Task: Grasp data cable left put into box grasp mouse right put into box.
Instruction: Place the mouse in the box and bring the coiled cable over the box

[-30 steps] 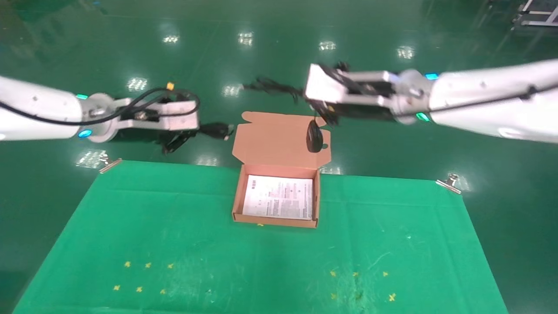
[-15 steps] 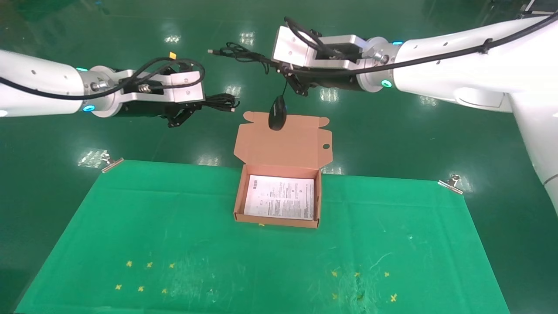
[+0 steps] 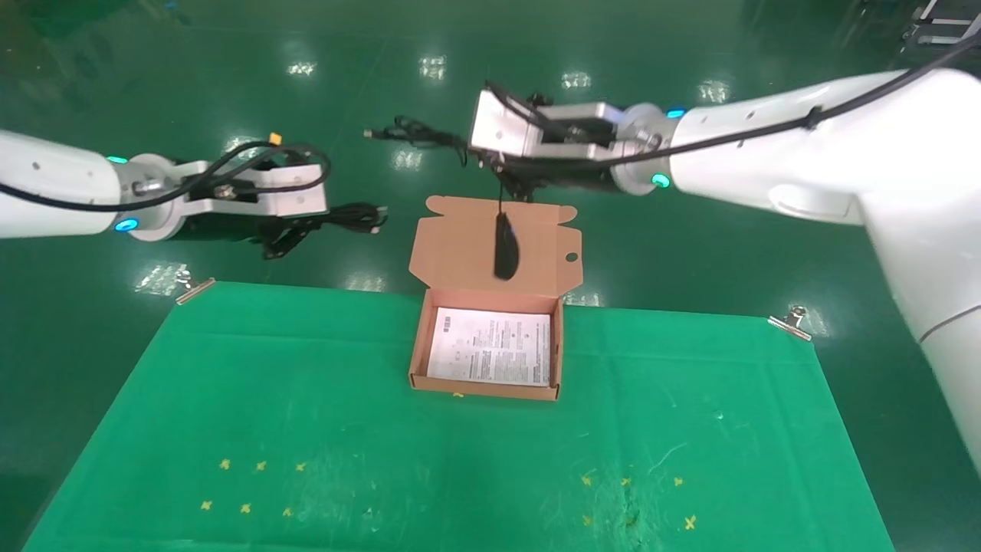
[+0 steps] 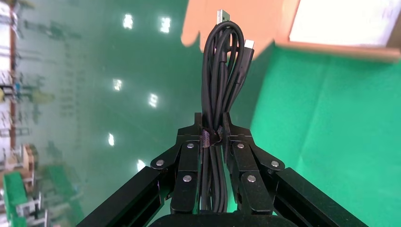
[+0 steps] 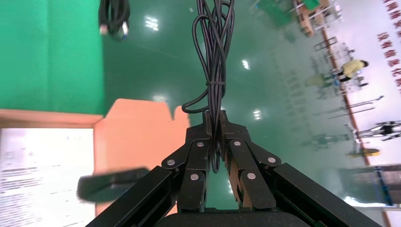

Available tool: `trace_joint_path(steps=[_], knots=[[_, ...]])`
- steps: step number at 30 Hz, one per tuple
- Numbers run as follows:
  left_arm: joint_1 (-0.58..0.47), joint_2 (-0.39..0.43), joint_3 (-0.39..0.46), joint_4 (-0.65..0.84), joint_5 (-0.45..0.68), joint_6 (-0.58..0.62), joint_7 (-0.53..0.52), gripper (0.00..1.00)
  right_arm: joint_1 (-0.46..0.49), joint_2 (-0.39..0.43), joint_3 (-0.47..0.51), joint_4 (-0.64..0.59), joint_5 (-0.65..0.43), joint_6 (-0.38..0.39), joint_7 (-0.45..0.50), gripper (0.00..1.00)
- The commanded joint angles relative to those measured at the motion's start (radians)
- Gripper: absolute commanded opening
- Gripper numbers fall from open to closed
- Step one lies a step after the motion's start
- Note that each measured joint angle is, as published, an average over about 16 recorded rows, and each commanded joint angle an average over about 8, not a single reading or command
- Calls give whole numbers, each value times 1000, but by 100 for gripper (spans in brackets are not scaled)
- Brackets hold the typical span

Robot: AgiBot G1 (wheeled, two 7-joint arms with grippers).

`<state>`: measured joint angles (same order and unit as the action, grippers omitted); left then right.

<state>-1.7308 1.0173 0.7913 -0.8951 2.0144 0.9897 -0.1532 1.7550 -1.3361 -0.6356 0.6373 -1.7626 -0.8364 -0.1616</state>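
Mouse dangling below right gripper, pinched by its limp cord over box, likely to swing; data cable clamped mid-bundle in left gripper.

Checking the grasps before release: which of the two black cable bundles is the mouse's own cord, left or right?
The one in the right gripper: the mouse dangles from it before the box lid. The left gripper holds the data cable, a compact bundle with a silver plug.
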Motion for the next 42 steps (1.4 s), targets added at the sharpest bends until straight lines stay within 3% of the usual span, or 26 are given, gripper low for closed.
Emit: trace_joint_path(steps=[1, 15, 26, 38, 42], knots=[[7, -11, 6, -10, 17, 8, -19, 0, -9, -4, -5, -9, 0, 0, -3, 0], [35, -75, 32, -138, 130, 67, -187, 0, -99, -30, -172, -16, 72, 59, 64, 0], [44, -83, 33, -172, 146, 72, -218, 0, -153, -32, -336, 12, 197, 131, 172, 0], [46, -85, 33, -179, 149, 73, -224, 0, -163, -29, -441, -109, 303, 210, 303, 0], [47, -85, 33, -180, 150, 74, -225, 0, -159, -29, -471, -134, 317, 212, 317, 48]])
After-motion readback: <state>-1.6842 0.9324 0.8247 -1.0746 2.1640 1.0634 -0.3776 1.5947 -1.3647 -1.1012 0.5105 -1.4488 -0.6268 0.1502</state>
